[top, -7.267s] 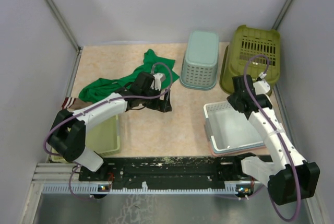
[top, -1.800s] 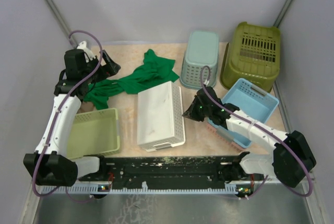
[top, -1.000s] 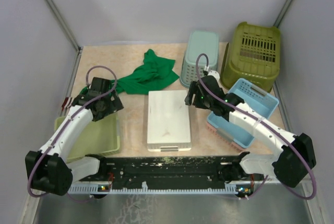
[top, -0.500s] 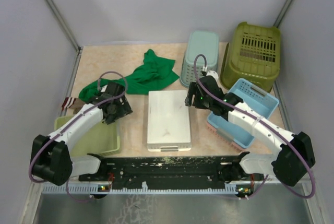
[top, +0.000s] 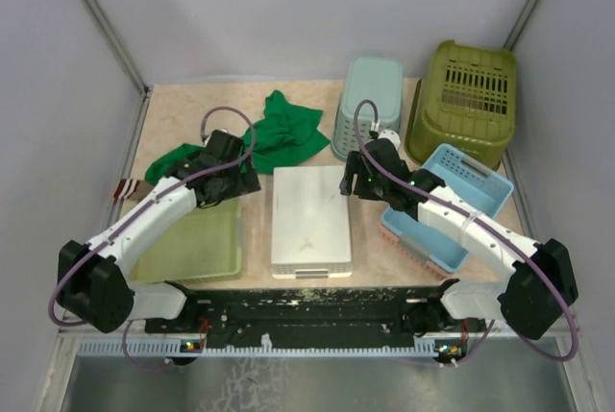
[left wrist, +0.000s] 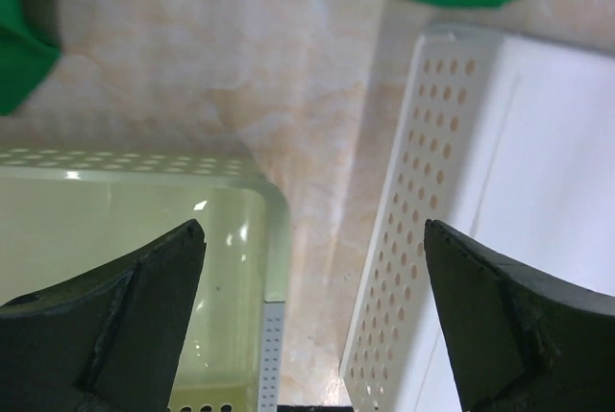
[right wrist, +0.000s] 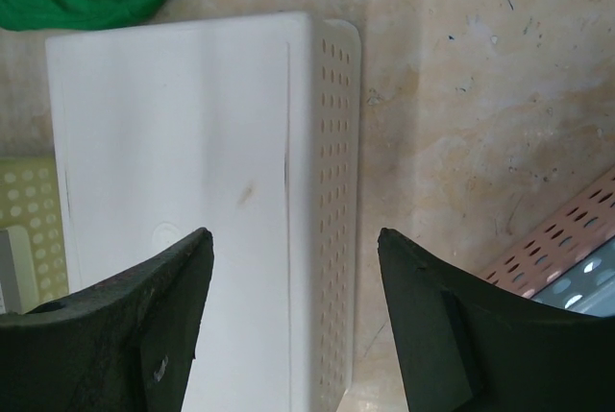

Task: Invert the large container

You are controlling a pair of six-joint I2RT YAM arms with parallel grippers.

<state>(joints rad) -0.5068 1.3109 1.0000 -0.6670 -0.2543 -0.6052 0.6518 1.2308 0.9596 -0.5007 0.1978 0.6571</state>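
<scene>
large container (top: 468,105) plain white bottom up, left hand (left wrist: 312,239) spread, right hand (right wrist: 295,244) spread

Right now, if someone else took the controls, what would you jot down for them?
Left gripper: open, empty, over the gap between the light-green tray and the white container.
Right gripper: open, empty, above the white container's right side.
Large container: front middle of the table, no gripper on it, plain white bottom facing up, so it already looks upside down.
Left to do: seemingly nothing, except to check that it sits flat on its rim and to pull the arms clear.
</scene>
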